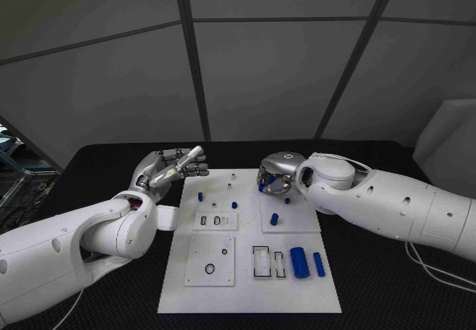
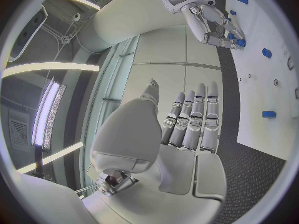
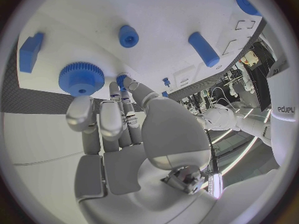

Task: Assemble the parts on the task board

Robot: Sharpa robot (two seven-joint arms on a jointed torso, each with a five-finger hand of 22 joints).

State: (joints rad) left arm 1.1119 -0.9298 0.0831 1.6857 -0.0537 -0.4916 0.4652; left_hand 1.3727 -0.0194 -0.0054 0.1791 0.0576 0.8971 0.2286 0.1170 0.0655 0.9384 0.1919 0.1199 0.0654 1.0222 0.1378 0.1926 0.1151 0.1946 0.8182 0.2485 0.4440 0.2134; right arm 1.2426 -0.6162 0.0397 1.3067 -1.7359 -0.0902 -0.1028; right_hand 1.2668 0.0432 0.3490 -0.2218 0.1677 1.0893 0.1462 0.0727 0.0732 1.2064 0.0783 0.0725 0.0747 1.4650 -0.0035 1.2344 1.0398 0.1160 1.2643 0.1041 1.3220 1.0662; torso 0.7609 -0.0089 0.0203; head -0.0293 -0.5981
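The black table (image 1: 109,161) carries the white task board (image 1: 248,292), a long plate running away from the robot down the middle.

The right arm (image 1: 397,203) reaches in over the board's far right part, and the right hand (image 1: 278,173) is bent down onto the board there. In the right wrist view its fingers (image 3: 111,122) lie close together, with their tips at a small blue peg (image 3: 122,79) just beside a blue gear (image 3: 81,77) — whether the peg is actually pinched or only touched I cannot tell.

The left arm (image 1: 69,247) comes in beside the board's left edge. The left hand (image 1: 170,167) is lifted off the table near the board's far left corner, fingers (image 2: 193,117) stretched out straight and side by side, holding nothing.

On the near right of the board two blue cylinders lie side by side: a thick one (image 1: 298,262) and a thinner one (image 1: 318,264), just right of a rectangular slot (image 1: 262,262). A shorter blue pin (image 1: 274,219) lies mid-board; two small blue studs (image 1: 200,196) (image 1: 234,205) stand to its left.
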